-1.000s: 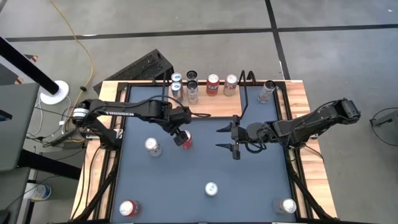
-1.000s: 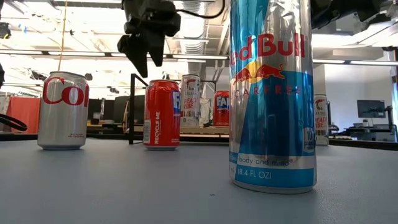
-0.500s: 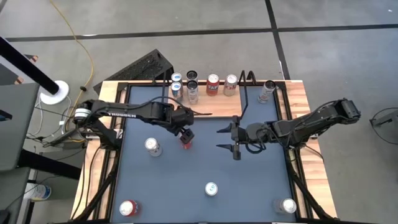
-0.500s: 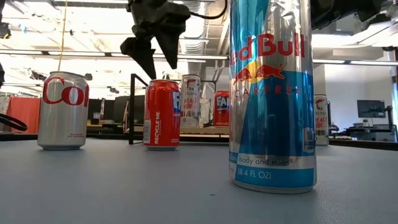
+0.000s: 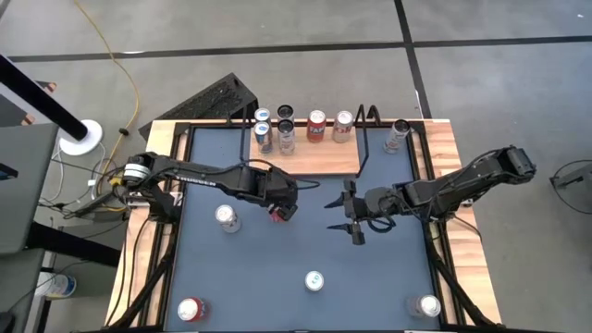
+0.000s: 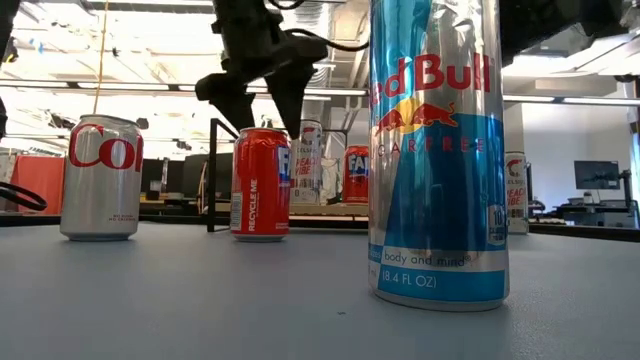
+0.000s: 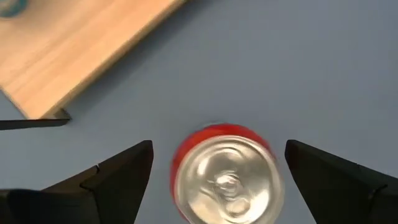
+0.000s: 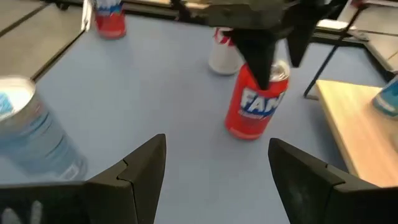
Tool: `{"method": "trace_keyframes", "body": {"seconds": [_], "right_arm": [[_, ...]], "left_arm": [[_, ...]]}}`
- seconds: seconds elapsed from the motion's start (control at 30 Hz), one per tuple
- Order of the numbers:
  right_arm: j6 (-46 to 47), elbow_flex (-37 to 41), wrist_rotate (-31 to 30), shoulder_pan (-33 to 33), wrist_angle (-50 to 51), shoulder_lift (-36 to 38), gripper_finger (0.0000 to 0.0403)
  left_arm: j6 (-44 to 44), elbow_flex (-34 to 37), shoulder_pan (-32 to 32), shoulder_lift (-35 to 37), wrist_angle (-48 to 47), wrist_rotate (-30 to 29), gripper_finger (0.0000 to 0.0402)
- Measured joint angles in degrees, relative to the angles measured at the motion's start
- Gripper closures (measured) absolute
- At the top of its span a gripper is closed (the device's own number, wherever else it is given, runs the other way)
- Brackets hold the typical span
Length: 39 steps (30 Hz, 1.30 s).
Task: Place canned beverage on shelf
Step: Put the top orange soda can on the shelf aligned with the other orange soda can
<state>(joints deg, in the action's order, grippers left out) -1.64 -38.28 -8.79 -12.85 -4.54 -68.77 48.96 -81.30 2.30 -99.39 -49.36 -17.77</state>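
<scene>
A red can (image 5: 276, 215) stands upright on the dark-blue tabletop (image 5: 277, 268), seen side-on in the low view (image 6: 260, 182). My left gripper (image 5: 283, 200) hangs open right over it, pointing steeply down. Its two fingers (image 7: 121, 177) stand on either side of the can's silver top (image 7: 227, 177), about level with the rim, with a gap on each side. The light-wood shelf (image 5: 319, 157) lies at the table's far edge and carries several cans. My right gripper (image 5: 355, 212) waits open to the can's right, facing it (image 8: 255, 102).
A silver cola can (image 5: 226, 217) stands just left of the red can. A blue-and-silver can (image 5: 314, 281), another red can (image 5: 190, 308) and a silver can (image 5: 426, 305) stand near the table's front. One more can (image 5: 398, 135) stands beyond the shelf's right wire frame.
My left gripper has moved toward the table's right and near edges and come down over the red can while rolling at the wrist. Its fingers, earlier above and left of the can, now straddle its top. The can has not moved.
</scene>
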Motion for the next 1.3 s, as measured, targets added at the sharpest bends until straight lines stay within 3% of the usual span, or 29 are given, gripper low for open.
{"method": "trace_keyframes", "body": {"seconds": [0.27, 0.6, 0.83, 0.97, 1.1, 1.3], "right_arm": [[-0.5, 0.0, 0.1, -1.4, 2.6, 0.0, 0.0132], [-1.6, 0.0, 0.0, -1.3, 3.4, 0.0, 0.0132], [-1.8, 0.0, -0.1, -1.3, 3.3, 0.0, 0.0132], [-1.8, 0.0, -0.1, -1.3, 3.3, 0.0, 0.0132], [-1.8, 0.0, -0.2, -1.3, 3.3, 0.0, 0.0132], [0.0, 0.0, -0.3, -1.5, 7.6, 3.0, 0.0132]], "left_arm": [[2.4, 0.0, 0.7, -3.1, -0.8, -0.5, 0.0047], [1.2, 0.0, 0.9, -6.8, -1.3, 3.4, 0.0048], [-3.1, 0.0, 0.6, -6.6, -0.8, 4.5, 0.0103], [-13.0, -0.1, 0.2, -6.5, 1.2, 7.2, 0.0116], [-29.2, -1.7, 0.5, -6.6, 5.6, 8.6, 0.0116], [-51.3, -2.8, 0.7, -6.5, 15.1, 16.6, 0.0097]]}}
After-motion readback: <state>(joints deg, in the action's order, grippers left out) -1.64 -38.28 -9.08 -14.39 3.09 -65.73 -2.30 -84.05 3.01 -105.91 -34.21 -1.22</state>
